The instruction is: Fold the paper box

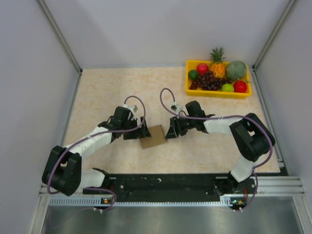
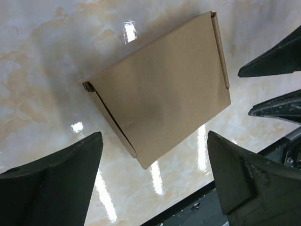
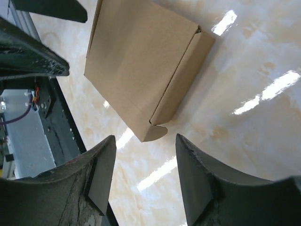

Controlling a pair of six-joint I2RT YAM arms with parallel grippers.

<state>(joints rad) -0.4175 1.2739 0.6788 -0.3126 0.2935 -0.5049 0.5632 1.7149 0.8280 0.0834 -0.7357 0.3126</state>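
The paper box [image 1: 153,136] is a small, closed brown cardboard box lying flat on the marbled table between the two arms. In the left wrist view the paper box [image 2: 164,87] lies just beyond my left gripper [image 2: 155,146], whose fingers stand wide open with only table between them. In the right wrist view the paper box [image 3: 141,66], with a rounded tab sticking out at its near corner, sits just past my right gripper [image 3: 146,143], which is open and holds nothing. Seen from above, the left gripper [image 1: 137,134] and right gripper [image 1: 169,132] flank the box closely.
A yellow tray [image 1: 190,90] of toy fruit stands at the back right corner. The black base rail [image 1: 161,183] runs along the near edge. Grey walls enclose the table on three sides.
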